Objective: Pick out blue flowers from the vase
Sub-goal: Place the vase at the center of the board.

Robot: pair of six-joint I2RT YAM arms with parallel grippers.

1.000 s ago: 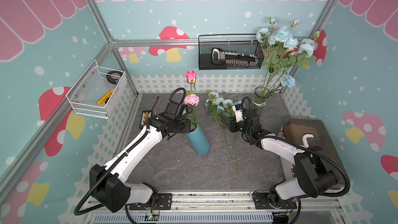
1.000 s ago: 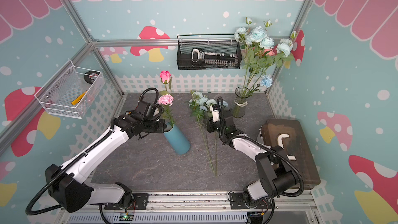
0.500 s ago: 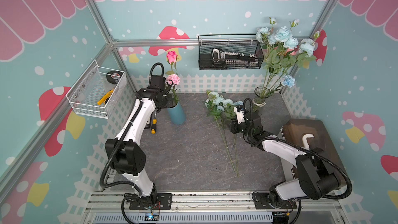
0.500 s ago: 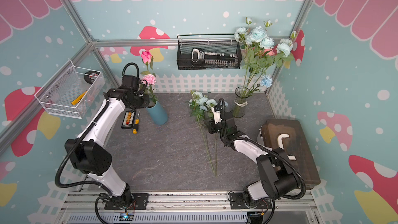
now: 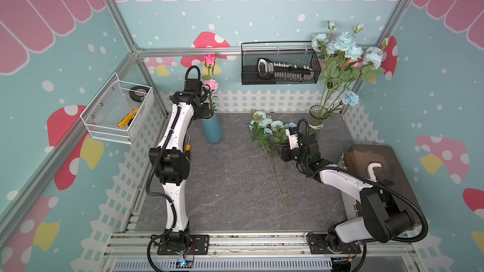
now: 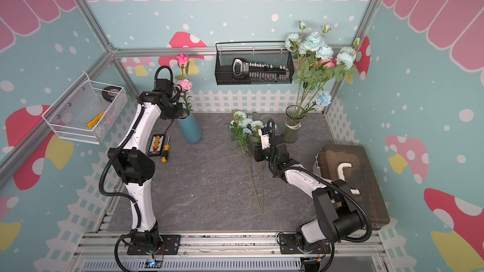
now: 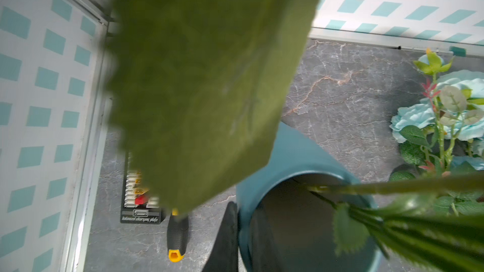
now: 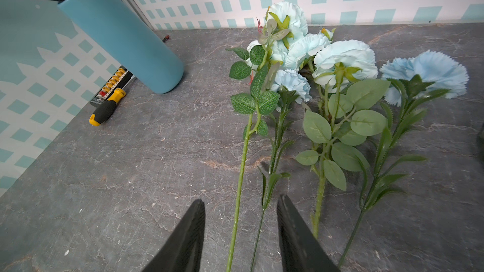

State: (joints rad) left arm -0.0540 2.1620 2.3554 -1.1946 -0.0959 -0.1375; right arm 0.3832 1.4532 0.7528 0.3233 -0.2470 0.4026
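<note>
The teal vase point(image 5: 212, 130) leans at the back left of the desk point(image 5: 230, 179), holding only a pink rose point(image 5: 210, 59) and a pink carnation point(image 5: 211, 85); the left pincer point(image 5: 205, 109) is clamped on its rim. The glass vase point(image 5: 317, 121) at the back right holds tall blue blooms point(image 5: 344, 44). The blue flowers point(image 5: 267, 124) already out lie side by side on the desk, four stems in the right wrist view. The right pincer point(image 8: 240, 200) hovers low over them, jaws apart and gripping nothing, two stems showing between its fingers. A black mesh basket point(image 5: 280, 81) on the back wall carries a tool set; the white wire basket point(image 5: 110, 126) on the left wall holds a tape roll point(image 5: 138, 92) and a yellow tool point(image 5: 127, 121)

A second ago the teal vase was mid-desk with the left arm stretched low; half a second ago it had reached this corner. The right arm and the lying flowers have not shifted

A blurred leaf point(image 7: 204, 87) blocks part of the left wrist view; whether the vase's base touches the desk I cannot tell
</note>
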